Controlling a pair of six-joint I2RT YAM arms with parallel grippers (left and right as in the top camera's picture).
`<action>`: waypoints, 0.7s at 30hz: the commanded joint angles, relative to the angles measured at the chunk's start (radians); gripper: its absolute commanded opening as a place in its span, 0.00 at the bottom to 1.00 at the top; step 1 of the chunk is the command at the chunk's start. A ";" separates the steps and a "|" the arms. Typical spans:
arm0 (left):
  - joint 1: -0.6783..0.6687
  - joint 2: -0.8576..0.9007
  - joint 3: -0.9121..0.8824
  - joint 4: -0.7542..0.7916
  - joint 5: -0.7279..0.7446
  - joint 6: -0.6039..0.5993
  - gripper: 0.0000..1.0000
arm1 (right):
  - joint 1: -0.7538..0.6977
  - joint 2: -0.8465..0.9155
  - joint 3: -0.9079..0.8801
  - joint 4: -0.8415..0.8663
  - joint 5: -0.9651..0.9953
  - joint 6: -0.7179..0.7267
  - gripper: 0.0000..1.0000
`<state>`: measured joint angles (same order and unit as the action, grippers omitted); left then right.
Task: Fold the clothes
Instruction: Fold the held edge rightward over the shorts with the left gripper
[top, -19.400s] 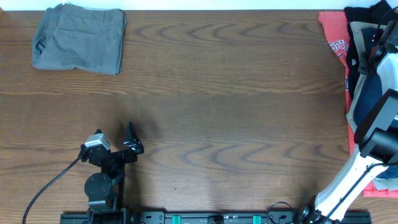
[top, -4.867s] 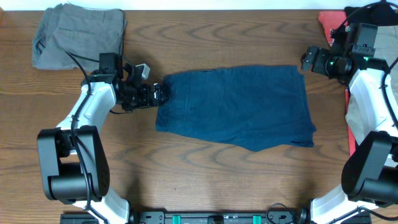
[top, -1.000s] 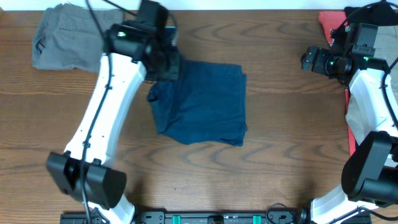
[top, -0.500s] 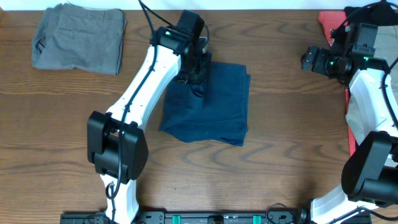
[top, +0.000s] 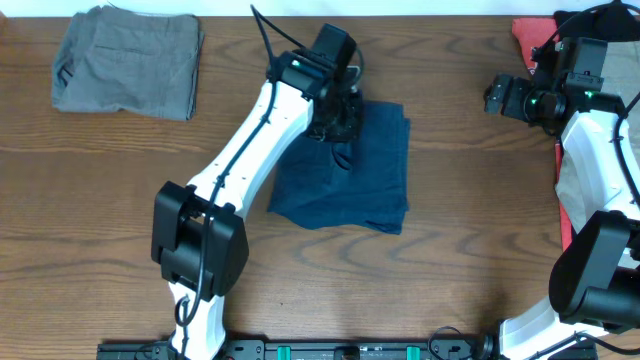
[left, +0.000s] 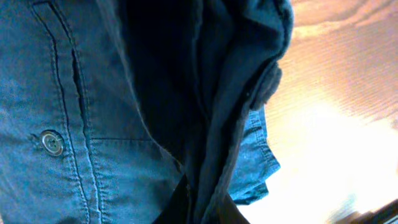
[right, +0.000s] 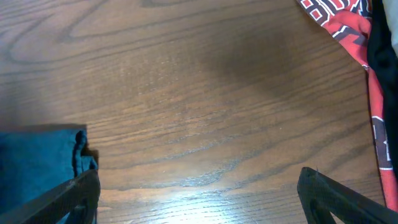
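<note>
Folded on the table (top: 480, 230), the navy shorts (top: 345, 175) look soft and limp; the left gripper (top: 343, 118) pinches their bunched far edge. Thick seams suit gripping. The right gripper (right: 199, 177) hangs spread, empty.

matt navy cloth shorts (top: 345, 170), glossy wood table (top: 450, 260)

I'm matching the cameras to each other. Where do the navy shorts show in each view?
Overhead: shorts just above centre.
Left wrist: shorts fill the left and middle.
Right wrist: a corner of the shorts at lower left.
Shared landmark: the wood table, bare to one side of the shorts in all three.
</note>
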<state>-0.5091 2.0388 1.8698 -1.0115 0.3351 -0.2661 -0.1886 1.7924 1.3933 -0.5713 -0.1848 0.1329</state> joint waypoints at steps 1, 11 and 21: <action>-0.021 -0.001 -0.003 0.011 0.020 -0.026 0.06 | -0.006 -0.023 0.015 -0.001 0.002 0.008 0.99; -0.077 0.112 -0.003 0.095 0.022 -0.094 0.06 | -0.007 -0.023 0.015 -0.001 0.002 0.008 0.99; -0.153 0.211 -0.003 0.214 0.039 -0.114 0.06 | -0.006 -0.023 0.015 -0.001 0.002 0.008 0.99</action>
<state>-0.6418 2.2414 1.8694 -0.8146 0.3420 -0.3683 -0.1886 1.7924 1.3933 -0.5713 -0.1848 0.1329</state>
